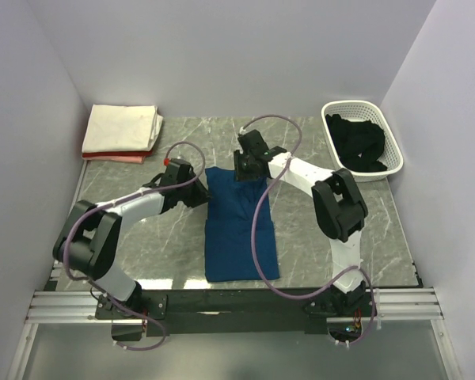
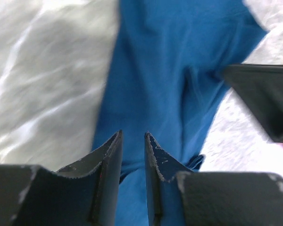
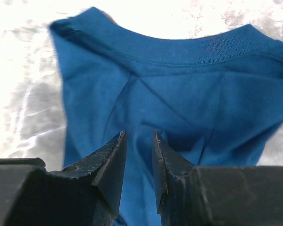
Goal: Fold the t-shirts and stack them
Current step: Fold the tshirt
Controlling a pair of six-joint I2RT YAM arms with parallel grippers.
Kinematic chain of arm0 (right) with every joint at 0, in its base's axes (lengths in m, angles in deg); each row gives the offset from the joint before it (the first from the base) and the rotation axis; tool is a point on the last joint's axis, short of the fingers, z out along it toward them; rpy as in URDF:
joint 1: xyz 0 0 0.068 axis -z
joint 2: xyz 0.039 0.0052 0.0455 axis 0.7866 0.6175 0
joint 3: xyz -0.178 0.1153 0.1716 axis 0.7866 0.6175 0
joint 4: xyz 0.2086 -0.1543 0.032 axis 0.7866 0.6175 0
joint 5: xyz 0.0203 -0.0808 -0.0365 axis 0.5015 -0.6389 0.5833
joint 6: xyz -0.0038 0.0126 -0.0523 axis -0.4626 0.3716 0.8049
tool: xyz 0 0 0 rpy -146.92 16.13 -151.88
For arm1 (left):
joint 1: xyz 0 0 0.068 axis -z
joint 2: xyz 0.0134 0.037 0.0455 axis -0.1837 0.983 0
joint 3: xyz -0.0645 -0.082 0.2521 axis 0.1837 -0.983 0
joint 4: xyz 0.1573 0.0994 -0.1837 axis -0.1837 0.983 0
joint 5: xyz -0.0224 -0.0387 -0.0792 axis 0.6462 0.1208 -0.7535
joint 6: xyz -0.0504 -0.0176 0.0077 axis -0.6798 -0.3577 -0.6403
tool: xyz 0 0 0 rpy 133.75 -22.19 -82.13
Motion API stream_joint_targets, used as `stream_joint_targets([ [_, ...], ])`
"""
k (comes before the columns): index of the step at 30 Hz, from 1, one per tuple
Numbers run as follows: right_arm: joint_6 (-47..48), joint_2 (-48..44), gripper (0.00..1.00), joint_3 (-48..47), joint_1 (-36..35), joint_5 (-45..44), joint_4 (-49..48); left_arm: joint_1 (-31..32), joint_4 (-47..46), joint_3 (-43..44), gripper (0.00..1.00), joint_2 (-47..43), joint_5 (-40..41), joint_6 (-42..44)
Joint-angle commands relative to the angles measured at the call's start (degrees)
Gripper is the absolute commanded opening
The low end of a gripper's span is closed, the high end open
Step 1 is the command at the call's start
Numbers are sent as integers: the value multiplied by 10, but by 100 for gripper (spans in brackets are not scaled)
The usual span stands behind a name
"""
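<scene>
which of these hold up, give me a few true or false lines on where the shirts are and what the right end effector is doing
1. A black t-shirt lies in the white basket. True.
2. The cream-white t-shirt sits on top of the pink-red t-shirt. True.
3. The blue t-shirt hangs over the basket's rim. False: it lies on the table between the arms.
4. The right end effector is clamped on the black t-shirt. False: it is over the blue t-shirt near its collar, jaws apart.
</scene>
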Motion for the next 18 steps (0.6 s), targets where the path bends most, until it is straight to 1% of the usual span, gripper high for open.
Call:
stream_joint_targets([
  [1,34,15,36,-57,6,16,23,0,-72,48,30,33,-38,-3],
  [4,40,17,38,-59,5,12,29,0,-78,59,29,53,-43,-8],
  [8,43,15,42,-35,2,25,21,0,-86,61,29,63,-43,-13],
  [18,42,29,40,-20,-14,0,36,0,-87,102,28,109,-48,-11],
])
